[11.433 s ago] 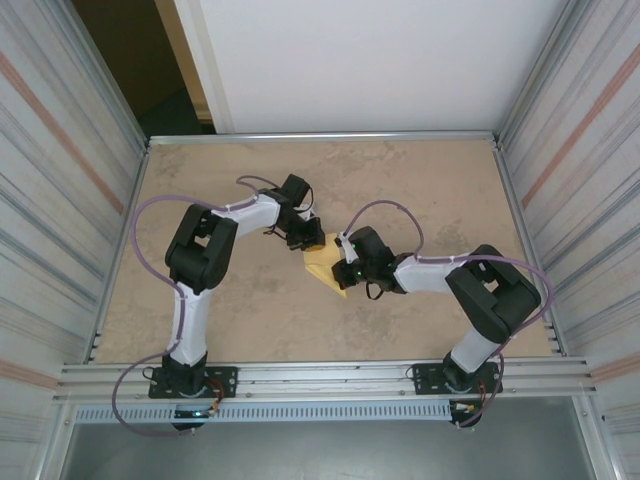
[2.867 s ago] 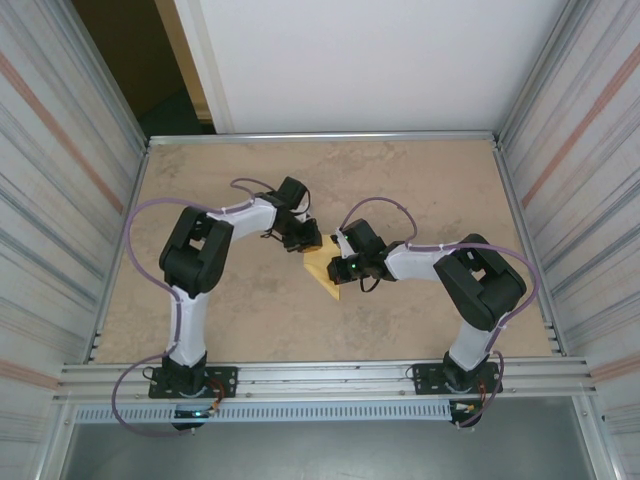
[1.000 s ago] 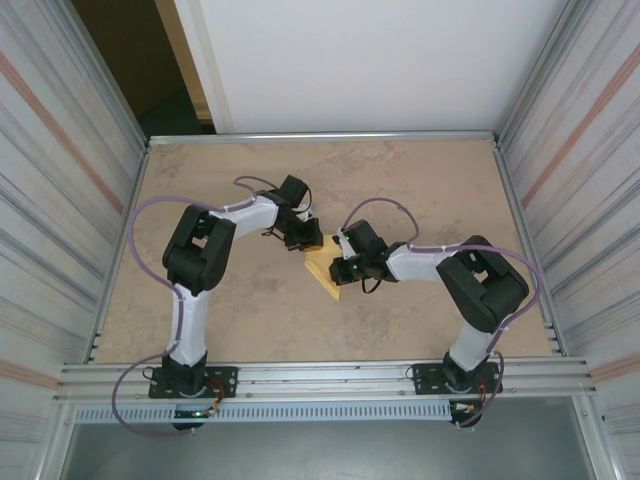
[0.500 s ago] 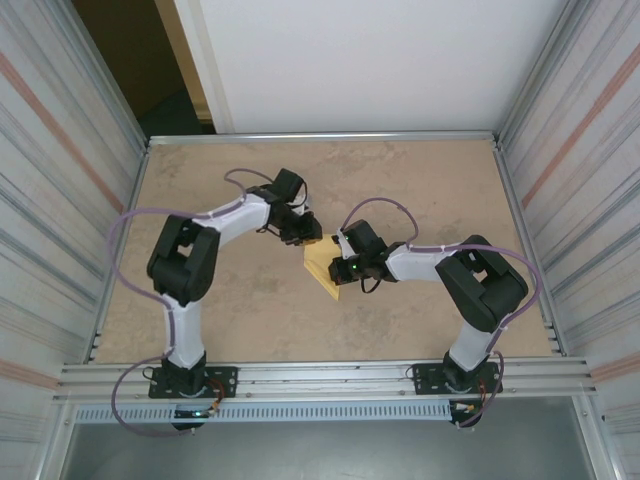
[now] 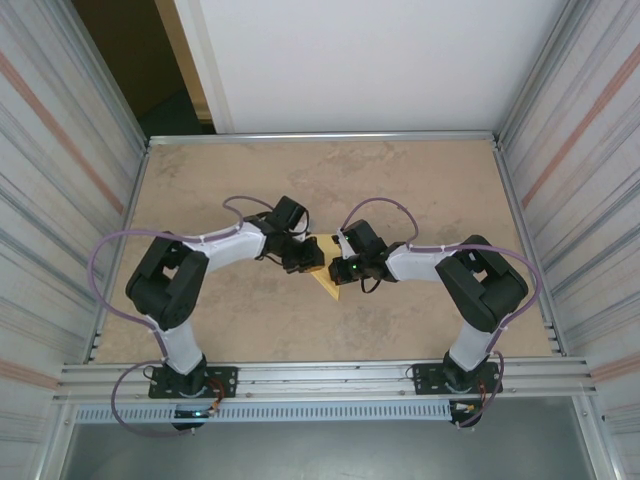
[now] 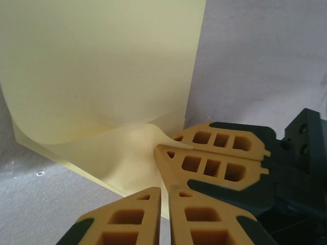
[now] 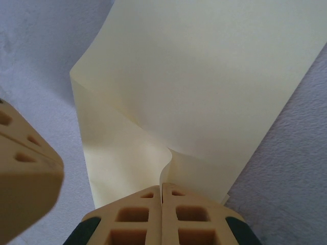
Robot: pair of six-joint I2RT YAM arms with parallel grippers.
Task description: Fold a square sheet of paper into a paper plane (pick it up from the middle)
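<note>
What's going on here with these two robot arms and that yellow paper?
Both arms meet mid-table over the square sheet of paper, which is partly folded and lies on the table. The right gripper is shut, pinching a lifted curl of the paper. The left gripper looks closed on the paper's edge right beside it. It is not a finished plane yet.

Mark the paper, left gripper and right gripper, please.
square sheet of paper (image 5: 330,283), top view, near pointed end
left gripper (image 6: 164,196), left wrist view, between its fingertips
right gripper (image 7: 162,190), right wrist view, between its fingertips
</note>
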